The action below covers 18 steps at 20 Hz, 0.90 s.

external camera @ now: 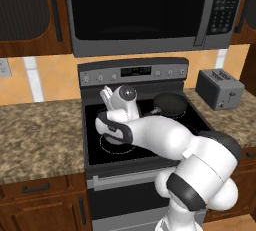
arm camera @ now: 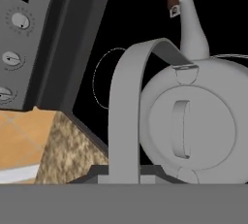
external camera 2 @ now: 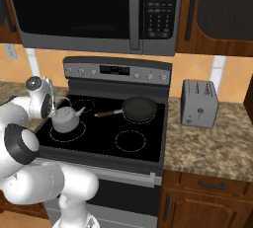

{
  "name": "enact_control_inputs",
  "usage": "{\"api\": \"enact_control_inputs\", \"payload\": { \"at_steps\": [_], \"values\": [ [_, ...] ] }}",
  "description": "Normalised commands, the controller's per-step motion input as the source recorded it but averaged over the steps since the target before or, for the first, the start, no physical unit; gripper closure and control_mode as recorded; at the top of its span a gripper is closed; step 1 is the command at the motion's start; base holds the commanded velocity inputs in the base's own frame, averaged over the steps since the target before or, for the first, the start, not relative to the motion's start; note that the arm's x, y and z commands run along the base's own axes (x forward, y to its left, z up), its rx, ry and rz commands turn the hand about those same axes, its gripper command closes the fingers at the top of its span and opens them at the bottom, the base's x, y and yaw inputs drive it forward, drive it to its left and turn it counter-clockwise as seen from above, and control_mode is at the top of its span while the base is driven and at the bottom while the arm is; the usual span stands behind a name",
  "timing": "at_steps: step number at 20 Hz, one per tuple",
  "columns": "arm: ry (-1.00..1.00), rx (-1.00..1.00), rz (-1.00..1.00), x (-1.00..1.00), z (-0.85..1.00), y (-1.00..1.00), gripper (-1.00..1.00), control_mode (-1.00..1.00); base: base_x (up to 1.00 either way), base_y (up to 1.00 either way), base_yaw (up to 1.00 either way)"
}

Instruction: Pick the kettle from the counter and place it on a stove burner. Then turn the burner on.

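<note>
kettle [external camera 2: 64,118]: small, silver-grey, arched handle, spout, lid knob | upright on front-left stove burner [external camera 2: 79,131] | surface [external camera: 40,135]: speckled brown granite, flanking stove

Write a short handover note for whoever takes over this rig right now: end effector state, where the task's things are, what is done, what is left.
End effector: shut on the kettle's arched handle, as the hand view shows.
Kettle: over the front left burner of the stove, off the counter. Whether it rests on the glass or hangs just above it cannot be told.
Pan: on the back right burner, handle pointing left toward the kettle.
Done: kettle picked up and brought to a burner.
Left: set it down if needed, release, then turn that burner's knob on the back panel.
</note>
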Motion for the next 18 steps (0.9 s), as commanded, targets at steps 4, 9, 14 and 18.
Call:
{"api": "enact_control_inputs", "payload": {
  "at_steps": [4,9,14,18],
  "values": [
    [0.0,0.0,0.0,0.19,-0.06,0.06,1.0,-1.0,0.0,0.0,0.0],
    [0.05,0.01,0.0,0.0,-0.46,0.09,1.0,-1.0,0.0,0.0,0.0],
    [0.0,0.06,0.0,0.0,-0.45,0.08,1.0,-1.0,0.0,0.0,0.0],
    [0.0,0.02,0.0,0.0,-0.08,0.03,1.0,-1.0,0.0,0.0,0.0]
  ]
}}
